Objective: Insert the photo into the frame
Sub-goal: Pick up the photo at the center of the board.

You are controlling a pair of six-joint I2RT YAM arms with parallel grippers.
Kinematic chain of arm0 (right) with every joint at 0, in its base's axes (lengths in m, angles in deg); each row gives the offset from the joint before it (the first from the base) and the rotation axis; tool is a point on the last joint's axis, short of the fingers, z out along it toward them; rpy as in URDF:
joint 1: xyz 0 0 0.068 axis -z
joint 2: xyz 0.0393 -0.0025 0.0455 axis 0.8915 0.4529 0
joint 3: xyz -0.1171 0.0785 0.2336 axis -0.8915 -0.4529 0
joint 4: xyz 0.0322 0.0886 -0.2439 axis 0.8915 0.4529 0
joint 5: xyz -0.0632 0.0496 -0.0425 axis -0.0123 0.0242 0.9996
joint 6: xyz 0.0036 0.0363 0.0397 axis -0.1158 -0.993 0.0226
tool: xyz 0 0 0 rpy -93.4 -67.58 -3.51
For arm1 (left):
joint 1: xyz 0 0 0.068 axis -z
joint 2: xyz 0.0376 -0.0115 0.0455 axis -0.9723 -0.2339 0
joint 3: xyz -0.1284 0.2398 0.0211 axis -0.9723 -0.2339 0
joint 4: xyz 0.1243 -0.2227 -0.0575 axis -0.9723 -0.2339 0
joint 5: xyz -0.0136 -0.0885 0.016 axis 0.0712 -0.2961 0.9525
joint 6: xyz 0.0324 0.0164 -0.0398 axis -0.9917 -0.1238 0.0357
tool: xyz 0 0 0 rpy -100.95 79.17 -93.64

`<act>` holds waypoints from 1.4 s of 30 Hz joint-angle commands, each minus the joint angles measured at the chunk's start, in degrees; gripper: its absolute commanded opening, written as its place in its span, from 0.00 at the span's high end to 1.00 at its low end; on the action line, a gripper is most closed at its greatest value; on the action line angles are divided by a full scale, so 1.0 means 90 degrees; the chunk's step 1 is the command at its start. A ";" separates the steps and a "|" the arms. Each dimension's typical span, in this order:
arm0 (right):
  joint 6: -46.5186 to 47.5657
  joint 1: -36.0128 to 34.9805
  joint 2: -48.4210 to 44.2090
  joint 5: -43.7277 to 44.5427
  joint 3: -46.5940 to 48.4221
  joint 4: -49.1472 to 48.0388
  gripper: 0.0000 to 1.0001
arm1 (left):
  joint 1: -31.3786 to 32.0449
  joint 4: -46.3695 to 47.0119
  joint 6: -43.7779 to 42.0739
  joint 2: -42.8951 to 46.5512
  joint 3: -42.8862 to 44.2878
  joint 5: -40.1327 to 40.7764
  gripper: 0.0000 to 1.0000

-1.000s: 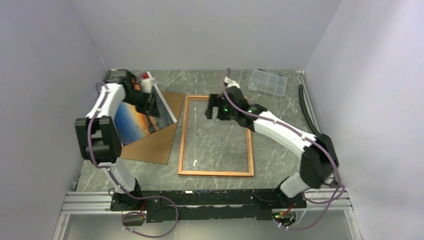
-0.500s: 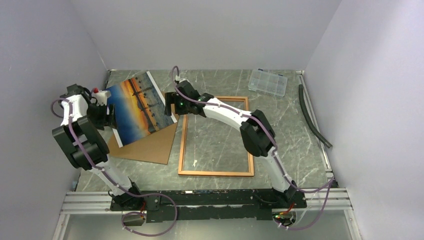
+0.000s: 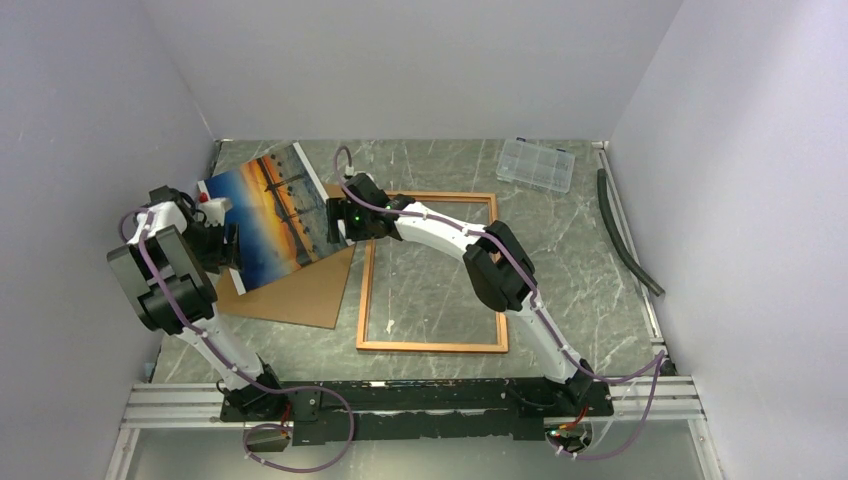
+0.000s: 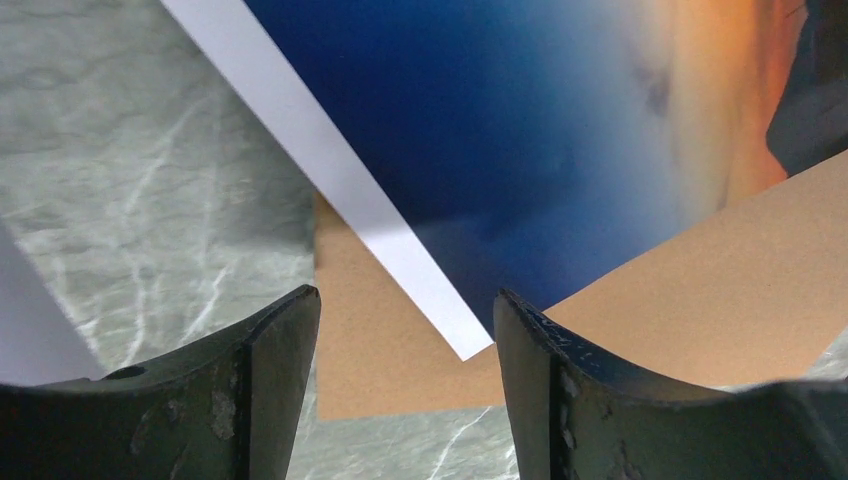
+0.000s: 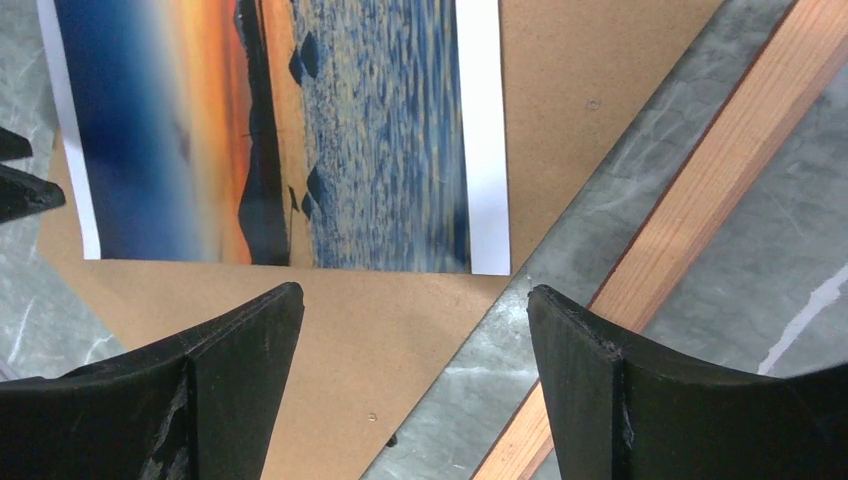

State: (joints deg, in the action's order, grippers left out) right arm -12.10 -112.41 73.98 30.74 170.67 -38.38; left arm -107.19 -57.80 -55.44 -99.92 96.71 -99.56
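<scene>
Glossy photo [image 3: 272,215] face-up; long axis far-near, skewed; sky edge left.

Photo [image 3: 268,212] over brown board [image 3: 300,292], beside frame [image 3: 430,347]

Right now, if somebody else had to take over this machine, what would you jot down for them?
Left pincer: open, holding nothing, at the photo's left edge.
Right pincer: open, holding nothing, above the photo's corner nearest the frame.
Photo: picture side up, partly on the brown backing board, to the left of the frame.
Frame: flat on the table, nothing in it, and the table shows through.
Done: the photo is laid out beside the frame.
Left: grip the photo, carry it over and set it into the frame.
</scene>
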 commanded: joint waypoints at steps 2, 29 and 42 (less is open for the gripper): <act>-0.0139 -0.0012 0.0030 0.0296 0.0051 0.0151 0.14 | 0.0102 0.0317 -0.0122 -0.0226 -0.0331 -0.0186 0.32; -0.0935 0.0195 0.0309 -0.0438 0.0059 -0.0404 0.29 | 0.0701 0.0738 -0.0361 -0.0537 -0.1138 -0.0200 0.49; -0.0963 0.0199 0.0206 -0.0494 -0.0145 -0.0457 0.34 | 0.1191 0.0194 -0.0417 -0.0202 -0.0989 -0.0747 0.52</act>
State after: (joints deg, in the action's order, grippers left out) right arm -19.86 -110.20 76.34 27.27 169.09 -40.58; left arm -99.43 -51.76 -59.09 -99.88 90.17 -93.66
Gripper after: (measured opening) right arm 0.670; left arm 0.486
